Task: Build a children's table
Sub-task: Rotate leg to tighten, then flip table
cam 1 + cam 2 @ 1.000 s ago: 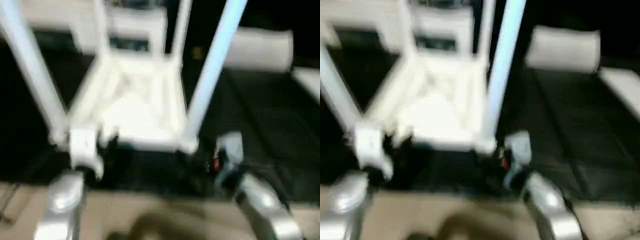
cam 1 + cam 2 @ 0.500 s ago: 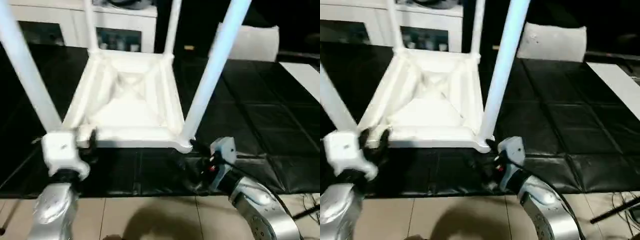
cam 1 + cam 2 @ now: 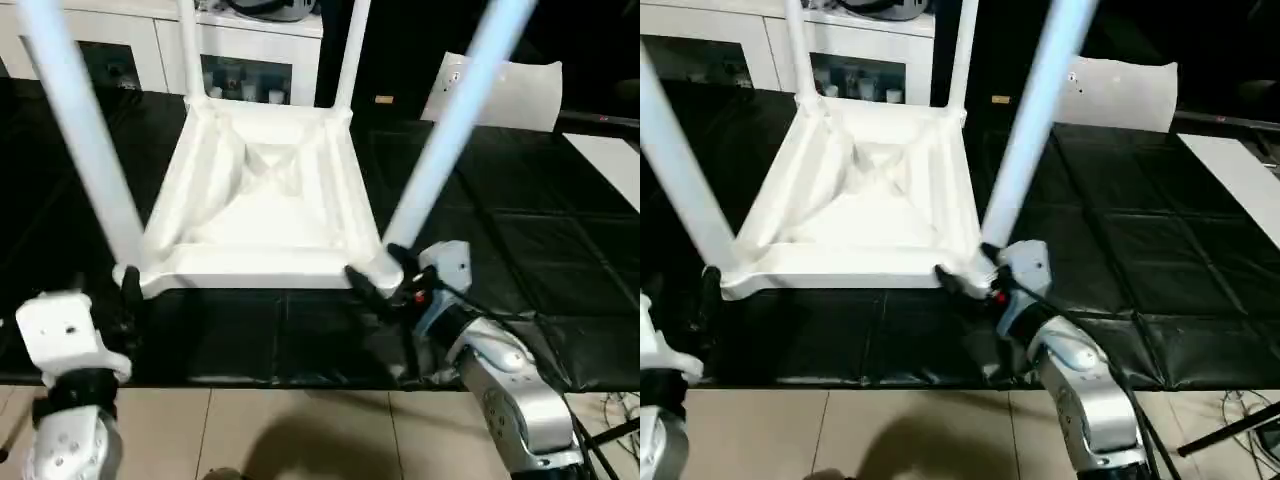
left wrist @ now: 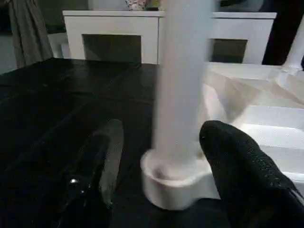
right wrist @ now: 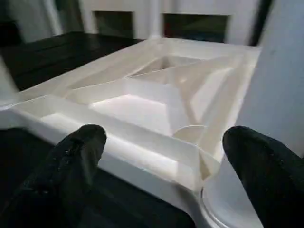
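Observation:
The children's table stands upside down on the black mat: the white ribbed tabletop [image 3: 265, 215] lies with its underside up, and four white legs rise from its corner sockets. My left gripper [image 4: 161, 137] is open, one finger on each side of the near-left leg [image 3: 85, 150] at its socket, with gaps to it. My right gripper [image 3: 380, 272] is open at the near-right corner. Its fingers [image 5: 80, 156] stand wide apart around the socket of the near-right leg [image 3: 440, 150]. The two far legs [image 3: 350, 50] stand at the back corners.
A black mat [image 3: 520, 230] covers the work surface, and tiled floor [image 3: 300, 430] shows in front of it. A white cabinet [image 3: 150, 40] stands behind. A white curved panel is at the back right, a flat white board [image 3: 610, 160] at the right edge.
My left gripper has moved left, its open fingers now around the near-left leg. The right gripper stays open at the near-right corner. The head view has steadied and shifted.

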Tool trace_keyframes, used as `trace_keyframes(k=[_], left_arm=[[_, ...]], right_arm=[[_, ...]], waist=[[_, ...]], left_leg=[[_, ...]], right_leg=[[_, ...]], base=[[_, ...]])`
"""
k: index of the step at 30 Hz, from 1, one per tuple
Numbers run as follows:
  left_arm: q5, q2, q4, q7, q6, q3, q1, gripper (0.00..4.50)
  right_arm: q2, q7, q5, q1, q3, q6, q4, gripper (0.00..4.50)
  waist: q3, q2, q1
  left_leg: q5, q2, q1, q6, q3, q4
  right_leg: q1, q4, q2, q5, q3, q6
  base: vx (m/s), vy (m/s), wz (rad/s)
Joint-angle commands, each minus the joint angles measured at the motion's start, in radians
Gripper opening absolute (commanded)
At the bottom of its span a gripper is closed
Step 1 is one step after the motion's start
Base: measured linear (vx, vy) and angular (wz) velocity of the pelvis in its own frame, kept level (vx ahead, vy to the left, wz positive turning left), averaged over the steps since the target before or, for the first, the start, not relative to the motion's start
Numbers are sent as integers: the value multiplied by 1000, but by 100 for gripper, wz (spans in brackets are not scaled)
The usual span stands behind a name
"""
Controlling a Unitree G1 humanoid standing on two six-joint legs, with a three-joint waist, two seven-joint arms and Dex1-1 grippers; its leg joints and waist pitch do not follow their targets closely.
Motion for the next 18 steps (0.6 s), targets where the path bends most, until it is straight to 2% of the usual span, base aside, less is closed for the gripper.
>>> trace_keyframes(k=[1, 2, 4, 5, 8, 10, 11, 13, 18], left_arm=[[-18, 21, 40, -42, -19, -13, -21, 325], [-48, 35, 55, -83, -15, -22, -33, 332], [-78, 48, 70, -128, -13, -32, -48, 352], [-114, 60, 82, -171, -3, -45, -61, 363], [-122, 72, 108, -182, 11, -52, -83, 363], [-105, 81, 123, -176, 6, -54, -95, 379], [-93, 96, 160, -174, -6, -52, -124, 390], [-87, 101, 176, -171, -8, -50, -137, 404], [-47, 143, 308, -117, -3, -24, -243, 445]], right_arm=[[-2, -47, -16, -22, -68, -31, 22, 450], [-2, -53, -14, -20, -76, -33, 23, 450], [-2, -58, -12, -18, -80, -38, 27, 450], [-10, -45, -11, -9, -64, -35, 21, 450], [-15, -16, -10, 6, -30, -26, 9, 450], [-15, -6, -10, 9, -19, -26, 6, 450], [-14, 13, -11, 14, 3, -22, 3, 450], [-13, 22, -10, 16, 11, -18, 2, 450], [-31, 99, 7, 22, 78, 15, -20, 450]], waist=[[-35, 18, -4], [-35, 14, -3], [-38, 16, -2], [-38, 17, -2], [-38, 14, -2], [-38, 14, -2], [-37, 10, -4], [-38, 16, -4], [-39, 12, -1]], left_leg=[[-198, 69, 23, -29, -30, -93], [-189, 67, 22, -28, -28, -93], [-173, 68, 24, -29, -27, -92], [-163, 68, 23, -29, -26, -92], [-163, 68, 22, -22, -23, -90], [-166, 68, 20, -19, -23, -91], [-172, 68, 19, -11, -23, -91], [-174, 69, 21, -11, -25, -91], [-175, 68, 22, -7, -26, -93]], right_leg=[[1, -83, -92, 22, 54, -116], [1, -82, -93, 36, 54, -115], [2, -79, -93, 62, 54, -117], [3, -77, -93, 96, 53, -119], [6, -77, -95, 112, 55, -124], [8, -78, -96, 103, 55, -127], [9, -80, -97, 87, 56, -130], [8, -80, -97, 70, 55, -133], [9, -80, -97, 65, 55, -139]], base=[[0, 0, 0], [0, 0, 0], [0, 0, 0], [0, 0, 0], [0, 0, 0], [0, 0, 0], [0, 0, 0], [0, 0, 0], [0, 0, 0]])
